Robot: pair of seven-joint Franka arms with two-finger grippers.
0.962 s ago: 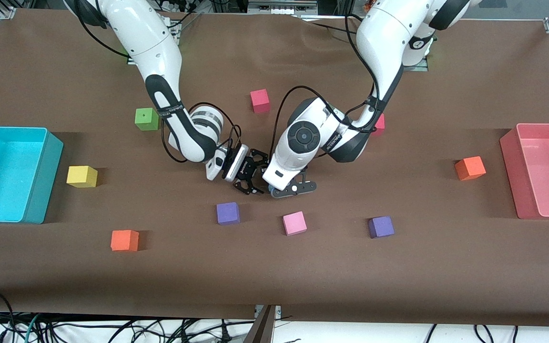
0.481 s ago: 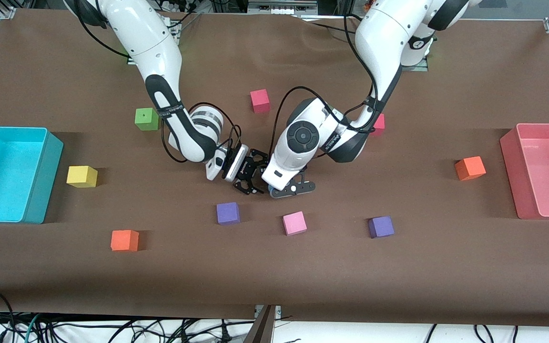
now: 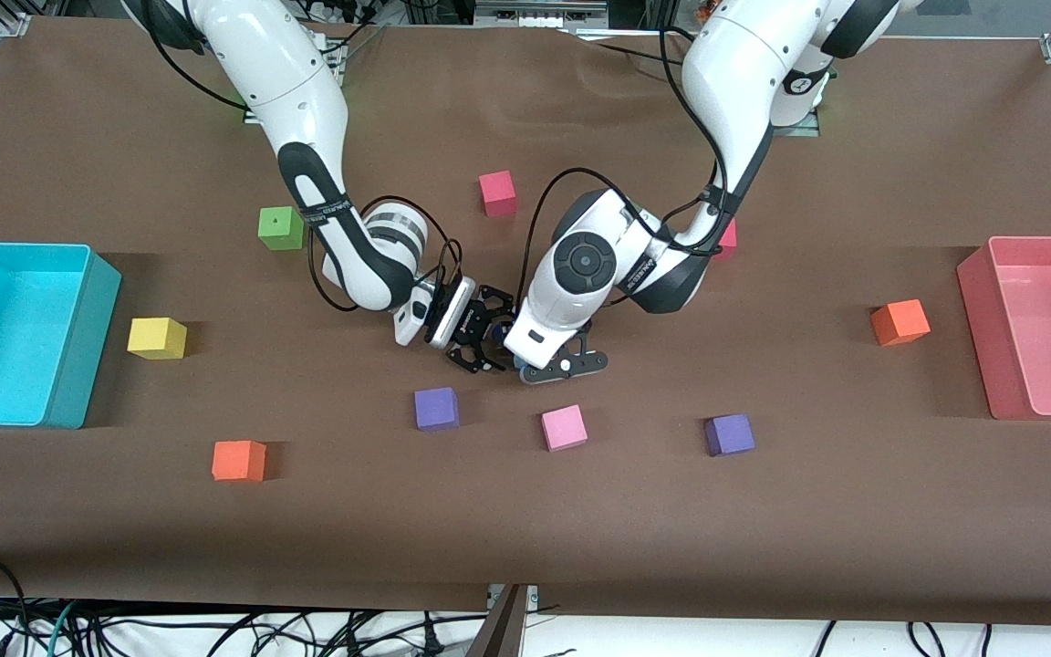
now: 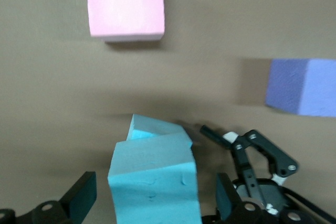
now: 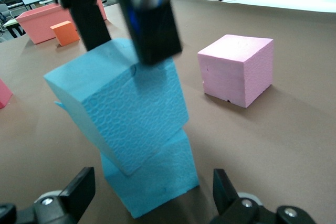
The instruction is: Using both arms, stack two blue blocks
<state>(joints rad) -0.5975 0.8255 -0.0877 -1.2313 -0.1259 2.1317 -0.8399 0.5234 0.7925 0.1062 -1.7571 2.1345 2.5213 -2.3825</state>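
I see my left gripper [image 3: 547, 369] has barely shifted, now open over the top block [image 5: 119, 98] askew on the lower block [image 5: 152, 179] mid-table; right gripper [image 3: 486, 342] flanks them, jaws spread, empty.

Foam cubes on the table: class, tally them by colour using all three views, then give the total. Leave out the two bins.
Blue cubes: 2
Purple cubes: 2
Orange cubes: 2
Red cubes: 2, one partly hidden by the left arm
Pink cube: 1
Yellow cube: 1
Green cube: 1
Total: 11
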